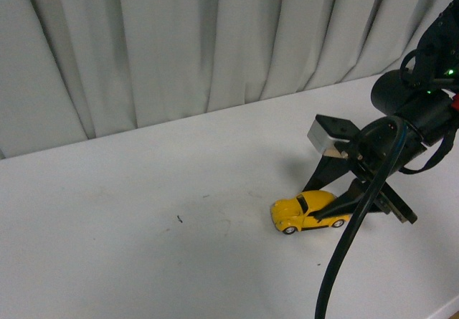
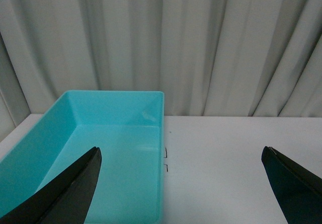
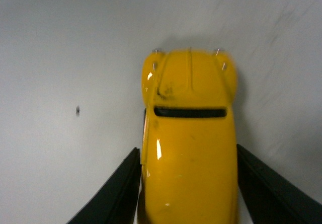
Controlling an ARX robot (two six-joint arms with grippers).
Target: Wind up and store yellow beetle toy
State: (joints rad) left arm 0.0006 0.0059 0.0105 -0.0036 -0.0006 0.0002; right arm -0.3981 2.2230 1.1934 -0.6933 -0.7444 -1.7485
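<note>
The yellow beetle toy [image 1: 295, 210] stands on its wheels on the white bench [image 1: 129, 269], toward the robot's right side, with its rounded nose pointing to the robot's left. The right end effector [image 3: 187, 149] reaches down over it from the right. In the right wrist view its two black fingers [image 3: 118, 189] lie along both flanks of the car and touch the yellow body on each side. It is closed on the toy to the width of the car, which still sits on the bench. A dark cable [image 1: 348, 247] hangs in front of the right arm and hides part of the toy's rear.

A small dark speck [image 1: 179, 219] marks the bench to the left of the car, apart from it.

The left end effector [image 2: 181, 151] is spread wide and holds nothing. Beyond it a turquoise plastic bin [image 2: 110, 110] rests on the bench, near the pale pleated curtain [image 2: 201, 43] that closes off the back.
</note>
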